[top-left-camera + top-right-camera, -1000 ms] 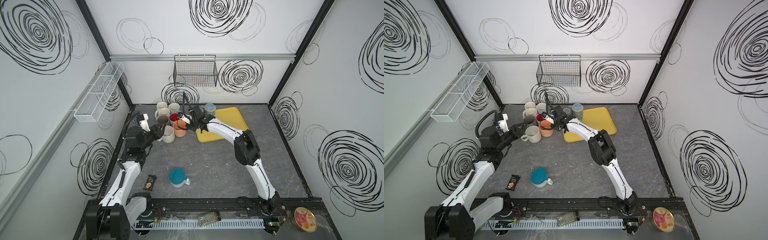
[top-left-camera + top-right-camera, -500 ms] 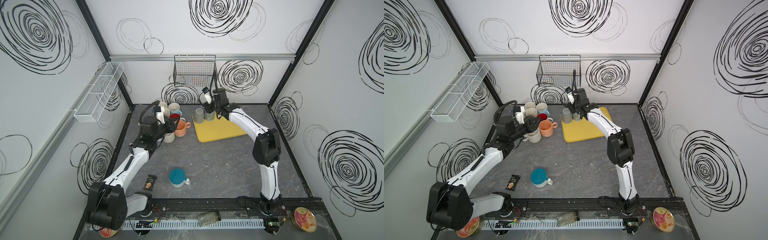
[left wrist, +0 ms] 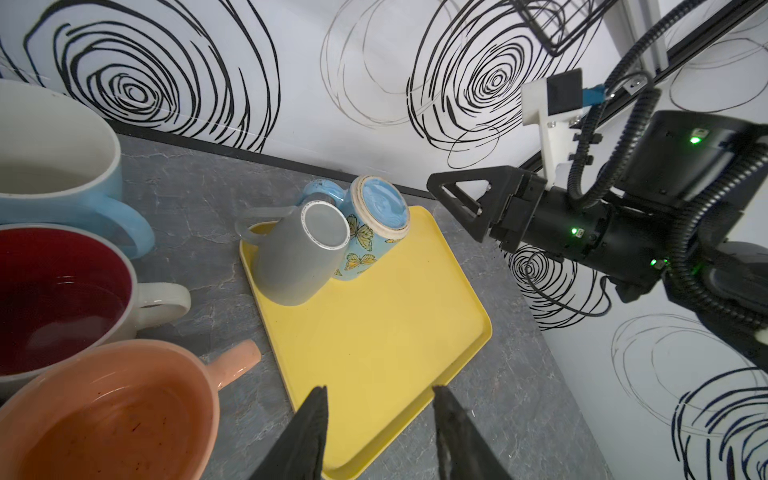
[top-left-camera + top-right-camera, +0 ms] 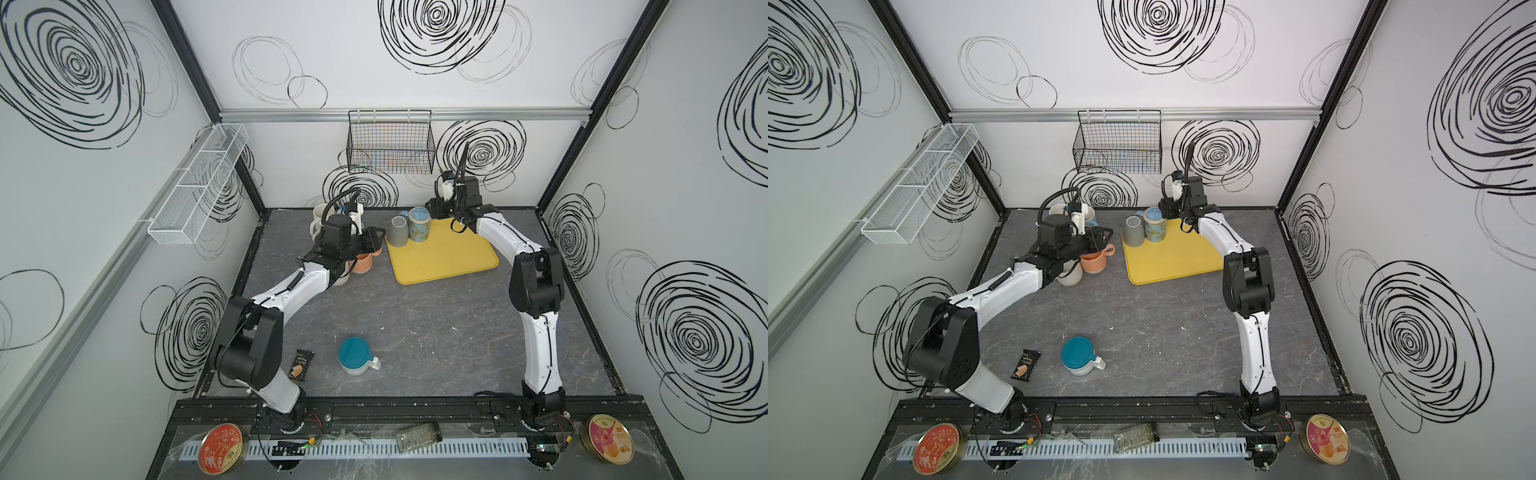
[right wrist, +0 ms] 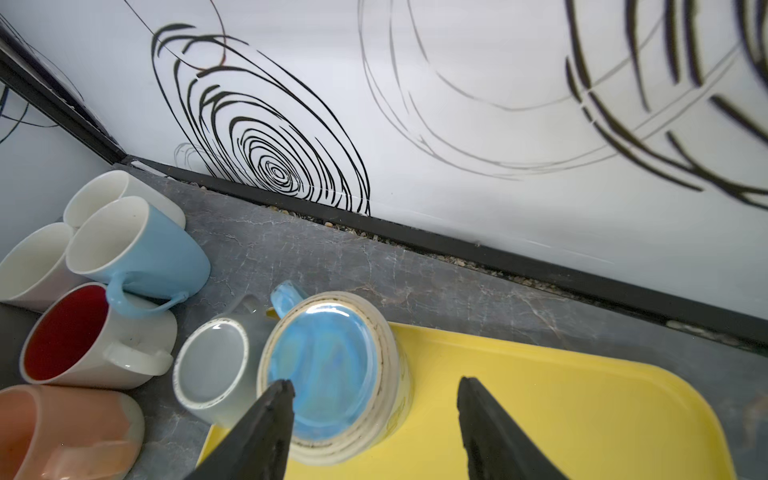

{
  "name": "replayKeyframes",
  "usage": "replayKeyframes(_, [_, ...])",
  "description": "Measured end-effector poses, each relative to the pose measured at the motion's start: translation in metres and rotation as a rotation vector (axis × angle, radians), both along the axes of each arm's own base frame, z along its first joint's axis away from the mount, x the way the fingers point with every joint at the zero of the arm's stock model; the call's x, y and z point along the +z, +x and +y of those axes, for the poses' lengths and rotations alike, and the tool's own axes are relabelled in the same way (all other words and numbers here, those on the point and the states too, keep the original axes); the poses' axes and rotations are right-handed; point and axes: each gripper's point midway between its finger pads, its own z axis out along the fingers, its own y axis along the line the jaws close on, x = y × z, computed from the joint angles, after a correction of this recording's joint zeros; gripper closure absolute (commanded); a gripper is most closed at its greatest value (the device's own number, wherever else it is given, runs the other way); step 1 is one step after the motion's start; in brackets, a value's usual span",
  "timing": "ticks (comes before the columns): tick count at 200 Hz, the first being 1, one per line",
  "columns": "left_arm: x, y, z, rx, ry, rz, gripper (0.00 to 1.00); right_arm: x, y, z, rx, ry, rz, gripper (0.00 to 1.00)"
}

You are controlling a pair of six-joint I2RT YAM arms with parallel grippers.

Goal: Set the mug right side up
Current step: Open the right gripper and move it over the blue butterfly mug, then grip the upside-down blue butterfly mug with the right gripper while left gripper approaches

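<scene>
On the gray stone-look table (image 4: 436, 332) I run from afar, both arms reach toward the back wall. The left gripper (image 3: 380, 395) hangs with its jaws parted and nothing between them, above the left edge of the yellow tray (image 4: 449, 257), just beside the orange mug (image 3: 108, 415). The right gripper (image 5: 374, 384) hovers spread wide and empty over the tray's back corner, above the butterfly mug (image 5: 328, 365); the left wrist view shows it clear of the mug.

The butterfly mug (image 4: 419, 224) stands upside down on that back corner of the tray, blue base up, touching the gray mug (image 4: 397, 232), also inverted, which sits on the tray's edge. Left of the tray, upright mugs crowd the table's back: the orange one, a red-lined mug (image 5: 66, 332), a light blue mug (image 5: 137, 249) and white ones behind.

Well apart, near the table's front, a teal-based mug (image 4: 353, 356) stands upside down, with a dark snack packet (image 4: 301, 365) beside it.
</scene>
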Motion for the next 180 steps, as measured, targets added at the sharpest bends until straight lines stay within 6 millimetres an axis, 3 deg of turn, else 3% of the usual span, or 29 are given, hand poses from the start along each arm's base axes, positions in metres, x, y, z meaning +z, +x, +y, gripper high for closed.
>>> replayKeyframes(45, [-0.023, 0.021, -0.006, 0.004, 0.013, 0.037, 0.54, -0.048, 0.022, 0.006, 0.052, 0.121, 0.097, 0.3])
replayKeyframes(72, [-0.023, 0.03, -0.009, 0.003, 0.01, 0.031, 0.55, -0.046, 0.022, 0.01, 0.101, 0.172, 0.105, 0.33])
replayKeyframes(119, [-0.023, 0.037, -0.014, -0.001, 0.001, 0.026, 0.54, -0.053, 0.005, 0.015, 0.171, 0.209, 0.139, 0.51])
replayKeyframes(151, [-0.022, 0.036, -0.019, -0.01, 0.0, 0.026, 0.54, -0.05, -0.018, 0.0, 0.162, 0.205, 0.165, 0.61])
replayKeyframes(180, [-0.022, 0.032, -0.029, -0.029, -0.002, 0.027, 0.54, -0.05, -0.034, -0.012, 0.151, 0.195, 0.184, 0.62])
